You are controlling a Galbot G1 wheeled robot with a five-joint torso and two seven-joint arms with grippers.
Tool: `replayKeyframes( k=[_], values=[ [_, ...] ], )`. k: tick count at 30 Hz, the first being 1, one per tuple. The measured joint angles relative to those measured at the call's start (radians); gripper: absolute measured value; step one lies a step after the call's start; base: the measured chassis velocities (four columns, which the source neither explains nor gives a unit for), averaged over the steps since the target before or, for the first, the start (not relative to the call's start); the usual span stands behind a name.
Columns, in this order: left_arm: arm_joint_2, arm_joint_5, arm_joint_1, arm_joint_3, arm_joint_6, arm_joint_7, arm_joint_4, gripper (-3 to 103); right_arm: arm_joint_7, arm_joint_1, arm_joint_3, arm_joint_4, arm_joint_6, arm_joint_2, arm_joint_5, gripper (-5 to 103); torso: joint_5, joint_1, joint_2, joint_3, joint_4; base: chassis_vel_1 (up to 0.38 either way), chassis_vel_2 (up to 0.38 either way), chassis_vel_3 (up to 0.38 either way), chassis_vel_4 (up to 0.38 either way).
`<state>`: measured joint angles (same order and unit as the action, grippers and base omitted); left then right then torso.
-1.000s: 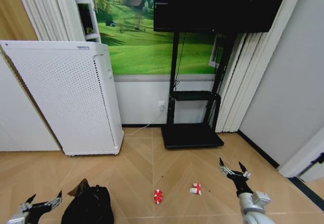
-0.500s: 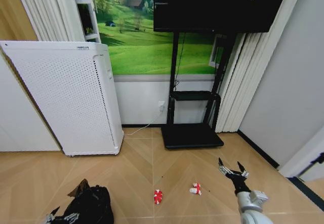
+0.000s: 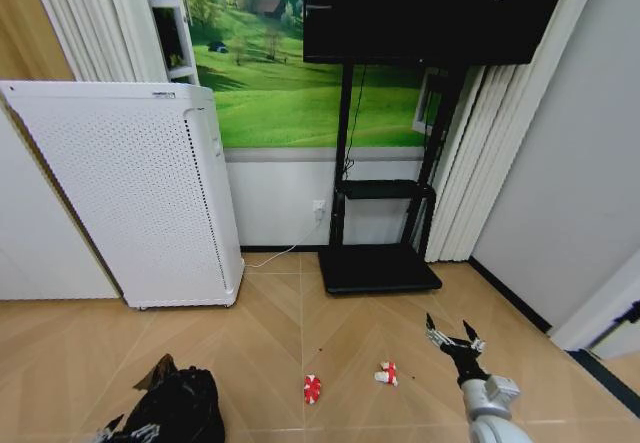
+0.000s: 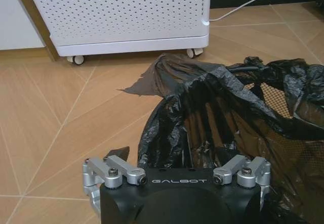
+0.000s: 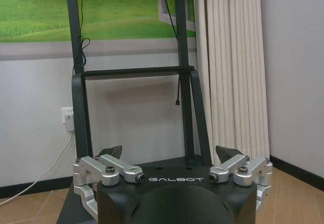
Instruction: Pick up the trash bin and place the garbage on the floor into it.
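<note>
The trash bin (image 3: 178, 406) is small, black and lined with a crumpled glossy black bag; it stands on the wood floor at the lower left. My left gripper (image 3: 126, 430) is open, low at the bin's near left side. In the left wrist view the trash bin (image 4: 238, 118) lies just beyond the open left gripper (image 4: 177, 158). Two pieces of garbage lie on the floor: a red can-like piece (image 3: 312, 388) and a red-and-white wrapper (image 3: 387, 373). My right gripper (image 3: 451, 339) hovers open to the right of the wrapper, holding nothing. It is also open in its own view, right gripper (image 5: 169, 152).
A tall white perforated appliance (image 3: 140, 193) on casters stands against the wall behind the bin, seen close as the appliance (image 4: 121, 11). A black TV stand (image 3: 380, 263) with a low base sits at centre back, with a cable along the wall. Curtains hang on the right.
My left gripper has moved right from the far lower-left corner to the bin's side. My right gripper has drifted slightly left toward the wrapper. The garbage and bin have not moved.
</note>
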<state>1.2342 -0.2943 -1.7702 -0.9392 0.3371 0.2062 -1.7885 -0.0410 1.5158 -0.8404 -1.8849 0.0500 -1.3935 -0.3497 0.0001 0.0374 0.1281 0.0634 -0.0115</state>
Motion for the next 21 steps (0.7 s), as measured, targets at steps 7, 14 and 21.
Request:
replayKeyframes(
  k=[7,14,21],
  values=[
    [0.003,0.022,-0.002,-0.004,0.007,0.046,0.004,66,0.000,-0.004,0.000,-0.001,0.000,-0.002,0.003,100,0.0001,0.000,0.000,0.000,-0.0001,0.000,0.000,0.000,0.000],
    [0.008,0.032,0.000,-0.005,0.001,0.046,0.013,44,0.001,-0.010,0.000,0.001,0.000,-0.002,0.004,100,0.0007,0.000,0.000,0.000,0.0000,0.000,0.000,0.000,0.000],
    [0.010,0.044,0.007,-0.003,-0.003,0.046,0.017,24,0.007,-0.015,0.000,0.002,0.001,0.000,0.004,100,0.0006,0.000,0.001,0.000,0.0002,0.000,0.000,0.000,0.000]
  ],
)
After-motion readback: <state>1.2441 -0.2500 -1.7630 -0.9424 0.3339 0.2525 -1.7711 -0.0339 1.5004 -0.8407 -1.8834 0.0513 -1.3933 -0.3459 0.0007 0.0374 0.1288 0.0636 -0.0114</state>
